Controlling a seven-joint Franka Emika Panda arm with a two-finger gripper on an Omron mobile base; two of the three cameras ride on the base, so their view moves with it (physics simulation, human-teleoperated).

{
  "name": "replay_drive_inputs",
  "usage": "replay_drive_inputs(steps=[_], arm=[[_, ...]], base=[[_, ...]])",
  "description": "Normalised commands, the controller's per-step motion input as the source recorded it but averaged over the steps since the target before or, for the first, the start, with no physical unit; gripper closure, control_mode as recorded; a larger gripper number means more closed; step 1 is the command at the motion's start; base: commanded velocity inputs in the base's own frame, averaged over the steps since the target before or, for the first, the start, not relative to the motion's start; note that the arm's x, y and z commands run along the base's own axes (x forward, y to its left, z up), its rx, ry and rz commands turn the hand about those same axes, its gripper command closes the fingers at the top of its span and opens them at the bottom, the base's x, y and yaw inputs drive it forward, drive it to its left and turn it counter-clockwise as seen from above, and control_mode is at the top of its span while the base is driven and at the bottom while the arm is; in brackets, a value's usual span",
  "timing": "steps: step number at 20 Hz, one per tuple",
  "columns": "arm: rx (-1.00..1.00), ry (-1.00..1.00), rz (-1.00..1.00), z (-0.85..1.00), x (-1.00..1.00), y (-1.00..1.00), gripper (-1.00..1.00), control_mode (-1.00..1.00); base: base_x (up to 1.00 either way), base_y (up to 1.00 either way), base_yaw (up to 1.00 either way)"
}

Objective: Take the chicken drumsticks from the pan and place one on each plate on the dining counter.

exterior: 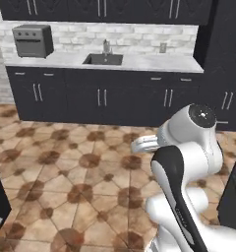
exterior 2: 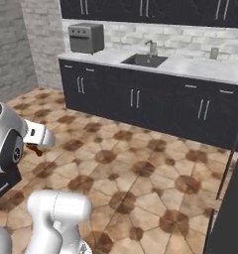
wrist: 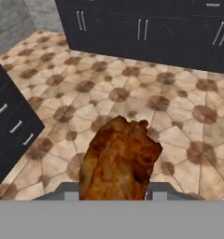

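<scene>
One chicken drumstick (wrist: 118,158), orange-brown and roasted, looms large at the bottom centre of the hand view. My gripper (exterior 2: 33,147) is shut on it, and the meat hides the fingertips. The hand hangs in mid-air over the tiled floor, sticking out to the left of the white arm (exterior: 184,162). A small brown bit of the drumstick (exterior 2: 35,149) shows under the hand in the right base view. The pan, the plates and the dining counter are out of view.
Dark base cabinets (exterior: 103,98) line the back wall under a pale worktop with a sink (exterior: 103,59) and a grey toaster oven (exterior: 33,41). A dark drawer unit (wrist: 9,130) stands close on the left. A tall dark unit (exterior 2: 232,208) stands on the right. Brown tiled floor (exterior: 66,167) lies between.
</scene>
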Motion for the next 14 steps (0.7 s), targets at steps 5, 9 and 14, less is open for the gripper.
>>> replay_drive_inputs(steps=[5,9,14], arm=[[0.00,0.00,0.00,0.00,0.00,0.00,1.00,1.00],[0.00,0.00,0.00,0.00,0.00,0.00,1.00,1.00],[0.00,0.00,0.00,0.00,0.00,0.00,1.00,1.00]], base=[[1.00,0.00,0.30],[1.00,0.00,0.23],[1.00,0.00,0.35]])
